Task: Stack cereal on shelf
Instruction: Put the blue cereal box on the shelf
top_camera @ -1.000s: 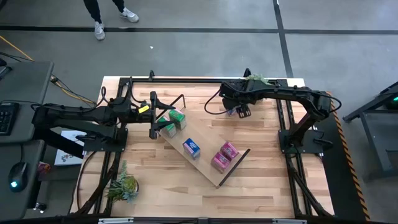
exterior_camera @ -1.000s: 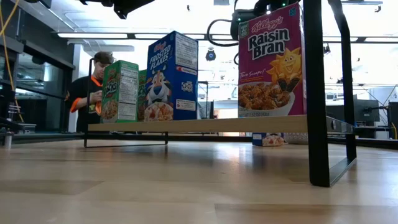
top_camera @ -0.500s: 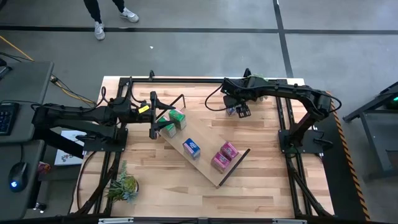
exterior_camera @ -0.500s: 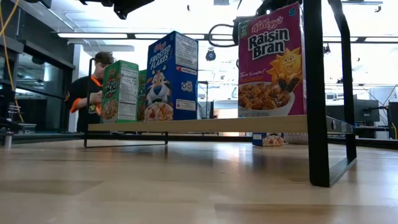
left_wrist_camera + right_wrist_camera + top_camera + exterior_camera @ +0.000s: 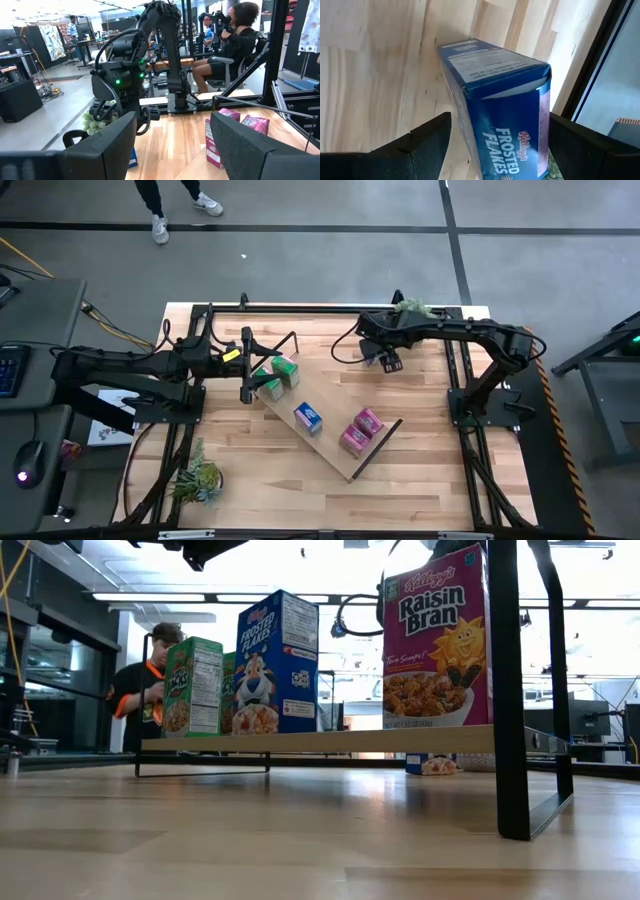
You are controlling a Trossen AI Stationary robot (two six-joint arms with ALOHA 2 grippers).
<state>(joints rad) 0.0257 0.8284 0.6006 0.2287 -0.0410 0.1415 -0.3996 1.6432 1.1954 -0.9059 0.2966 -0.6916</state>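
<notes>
Right wrist view: blue cereal box (image 5: 500,105) stands between the wide-open right pincer (image 5: 495,150) fingers.

1. A grey concrete floor (image 5: 300,265) surrounds the slatted wooden worktop (image 5: 400,480), crossed by dark lines.
2. A person's legs in white sneakers (image 5: 160,228) stand on the floor beyond the worktop.
3. To one side, a grey desk (image 5: 40,305) carries a keyboard (image 5: 8,370) and a mouse (image 5: 28,462).
4. Long ceiling light strips (image 5: 170,597) brighten the room.
5. A standing person in black and orange (image 5: 135,700) shows behind the worktop.
6. Another person sits in an office chair (image 5: 235,45); patterned fabric (image 5: 50,35) hangs farther back.
</notes>
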